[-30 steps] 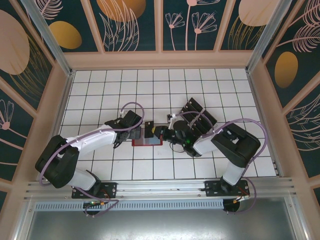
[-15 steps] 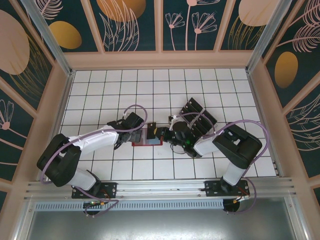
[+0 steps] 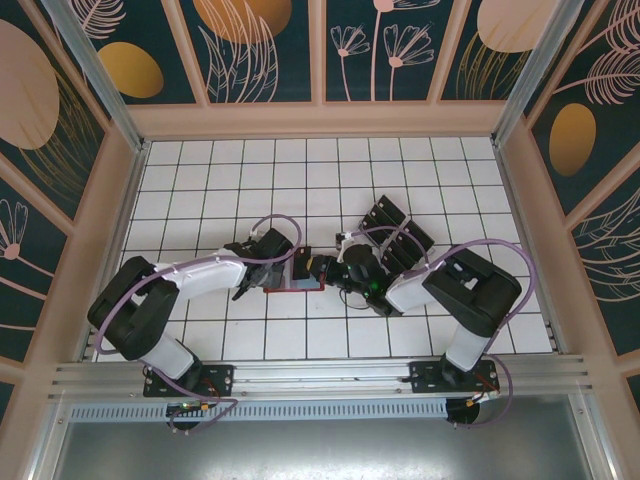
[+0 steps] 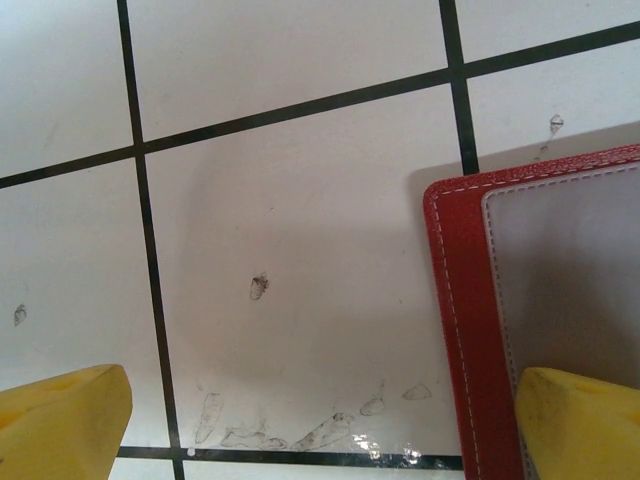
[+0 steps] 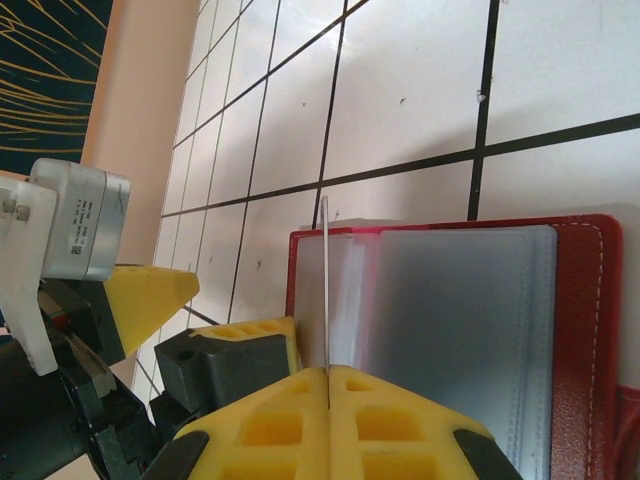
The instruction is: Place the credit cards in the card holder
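Note:
The red card holder (image 3: pixel 296 285) lies open on the white tiles, its clear sleeves (image 5: pixel 470 330) facing up. My right gripper (image 5: pixel 328 372) is shut on one thin credit card (image 5: pixel 326 280), which I see edge-on, standing upright over the holder's left page. In the top view this dark card (image 3: pixel 300 263) sits above the holder, with the right gripper (image 3: pixel 316 266) just to its right. My left gripper (image 4: pixel 320 430) is open and low at the holder's left edge (image 4: pixel 460 300). One yellow fingertip (image 4: pixel 585 425) is over the holder, the other (image 4: pixel 60 420) over bare tile.
A slotted rack (image 3: pixel 396 236) holding several dark cards stands behind and to the right of the right gripper. Wooden walls border the tiled floor (image 3: pixel 220 190) on three sides. The left gripper's fingers (image 5: pixel 235 350) sit close beside the held card.
The left gripper has come down a little at the holder's left edge. The right gripper has stayed over the holder with the card.

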Robot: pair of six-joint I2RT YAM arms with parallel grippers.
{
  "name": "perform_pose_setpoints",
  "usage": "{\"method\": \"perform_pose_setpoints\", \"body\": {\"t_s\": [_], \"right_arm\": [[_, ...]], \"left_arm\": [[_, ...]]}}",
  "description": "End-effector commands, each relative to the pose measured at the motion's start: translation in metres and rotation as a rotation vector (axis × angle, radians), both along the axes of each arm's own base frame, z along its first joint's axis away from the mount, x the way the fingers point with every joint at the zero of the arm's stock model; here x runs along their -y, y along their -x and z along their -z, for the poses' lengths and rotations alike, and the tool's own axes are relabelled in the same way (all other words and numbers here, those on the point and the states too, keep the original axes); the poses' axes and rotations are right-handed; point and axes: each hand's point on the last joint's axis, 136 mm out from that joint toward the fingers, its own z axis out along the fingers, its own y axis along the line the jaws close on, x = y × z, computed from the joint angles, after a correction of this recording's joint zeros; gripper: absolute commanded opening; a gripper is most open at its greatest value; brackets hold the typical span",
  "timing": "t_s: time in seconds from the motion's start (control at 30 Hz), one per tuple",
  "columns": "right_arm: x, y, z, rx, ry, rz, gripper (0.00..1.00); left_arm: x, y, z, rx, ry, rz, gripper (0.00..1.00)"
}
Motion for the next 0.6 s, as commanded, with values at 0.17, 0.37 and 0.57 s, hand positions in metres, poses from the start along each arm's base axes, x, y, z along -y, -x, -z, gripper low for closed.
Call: {"method": "perform_pose_setpoints", "body": {"t_s": [0.17,0.37,0.57], "right_arm": [[-0.0117,-0.0076,-0.0092,0.049,-0.05,0.003,0.0],[-0.0145,-0.0093,-0.0088,0.06,-0.06,0.005,0.0],[-0.0164,-0.01,-0.0029,0.053,-0.05,0.009,0.0]], "left_arm": [[-0.0111,0.0114,0.0137,-0.038,-0.039,-0.037,0.99],[-0.0123,0.0131,0.0144,-0.039,-0.039,-0.04,0.98],[-0.0127,0.0138,0.0145,-0.037,-0.038,-0.041,0.98]]}}
